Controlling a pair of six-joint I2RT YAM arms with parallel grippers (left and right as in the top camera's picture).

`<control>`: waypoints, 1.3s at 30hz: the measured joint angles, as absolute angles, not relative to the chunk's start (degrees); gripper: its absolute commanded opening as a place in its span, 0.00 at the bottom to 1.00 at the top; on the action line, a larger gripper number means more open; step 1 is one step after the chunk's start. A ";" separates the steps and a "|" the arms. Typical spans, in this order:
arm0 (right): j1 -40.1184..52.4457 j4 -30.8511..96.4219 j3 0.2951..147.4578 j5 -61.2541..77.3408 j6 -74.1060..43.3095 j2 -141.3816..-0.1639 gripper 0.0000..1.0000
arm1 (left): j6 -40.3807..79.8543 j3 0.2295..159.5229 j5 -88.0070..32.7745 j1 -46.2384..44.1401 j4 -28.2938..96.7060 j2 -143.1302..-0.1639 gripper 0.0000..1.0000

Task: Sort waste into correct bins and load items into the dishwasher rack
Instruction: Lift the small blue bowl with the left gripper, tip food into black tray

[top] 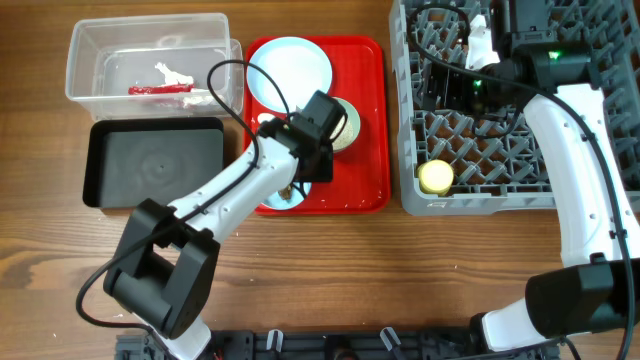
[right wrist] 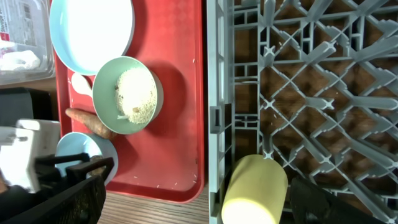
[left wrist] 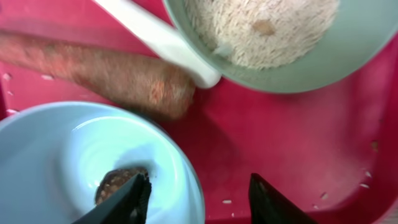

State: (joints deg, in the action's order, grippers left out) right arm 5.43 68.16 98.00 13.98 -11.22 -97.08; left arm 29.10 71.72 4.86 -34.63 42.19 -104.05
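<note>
Poised left pincer (left wrist: 198,185) partly open astride rim of pale blue bowl (left wrist: 56,162): one finger inside beside small brown lump (left wrist: 114,182), other outside over red tray (left wrist: 286,143); gripped nothing. Found bowl at tray's near corner on desk (top: 400,280), just beside carrot piece (left wrist: 112,74). Likely called for closing squarely on rim, then lifting level so lump could not roll out. Looked glossy, smooth, thin-walled; probably slippery under hard fingers.
</note>
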 measured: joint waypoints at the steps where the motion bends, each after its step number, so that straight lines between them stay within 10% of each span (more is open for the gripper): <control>1: 5.43 68.23 98.00 13.98 -11.22 -97.08 0.96 | 29.36 70.50 4.95 -34.83 41.17 -104.05 0.39; 9: 5.43 68.29 98.00 13.98 -11.22 -97.08 0.96 | 28.16 66.48 5.58 -34.94 38.30 -104.05 0.04; 28: 5.43 68.27 98.00 14.13 -11.22 -97.08 0.96 | 27.51 77.56 5.80 -32.75 55.81 -98.04 0.04; 39: 5.43 68.27 98.00 14.13 -11.22 -97.08 0.96 | 23.42 81.38 -5.98 -12.38 59.55 -86.76 0.04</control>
State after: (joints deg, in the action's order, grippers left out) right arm 5.43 68.27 98.00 14.13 -11.22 -97.08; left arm 23.42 81.38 -5.98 -12.38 59.55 -86.76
